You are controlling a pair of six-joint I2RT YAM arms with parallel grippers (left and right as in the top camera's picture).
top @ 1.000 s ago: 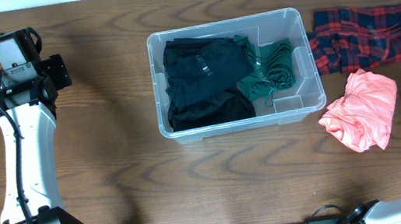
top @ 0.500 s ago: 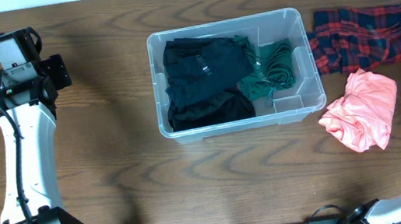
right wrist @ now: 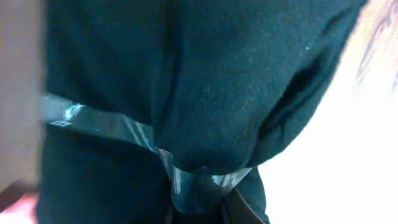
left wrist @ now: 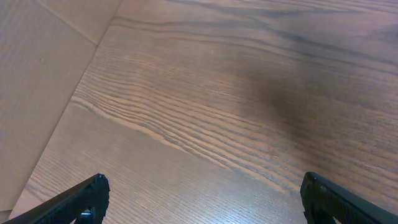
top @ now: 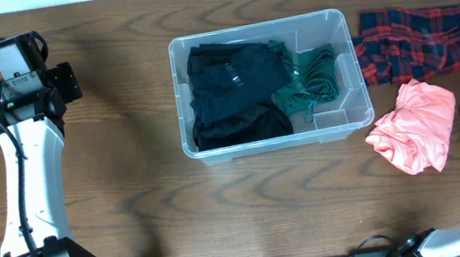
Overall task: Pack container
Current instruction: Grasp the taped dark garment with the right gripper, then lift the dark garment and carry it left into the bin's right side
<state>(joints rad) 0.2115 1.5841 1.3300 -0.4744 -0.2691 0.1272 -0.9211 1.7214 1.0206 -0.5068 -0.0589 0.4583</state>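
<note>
The clear container (top: 277,143) sits mid-table, holding black clothes (top: 233,87) and a green garment (top: 313,79). To its right lie a red plaid shirt (top: 425,38) and, nearer, a pink garment (top: 415,128). At far left, the left gripper (left wrist: 202,199) hovers over the wooden table (left wrist: 217,93), fingers wide. Dark fabric (right wrist: 155,93) fills the right wrist view, the right gripper nearly closed on it.

"How is the light looking from overhead?"

"Soft, even light is falling on the table (top: 133,205). The container (top: 256,25) is casting only a faint shadow along its near side, and everything is reading sharp."

"And the wrist views?"

"The left one is showing a dim shadow patch on the wood. The right one is blurring badly, dark cloth (right wrist: 155,74) filling it, its right side blowing out white."
</note>
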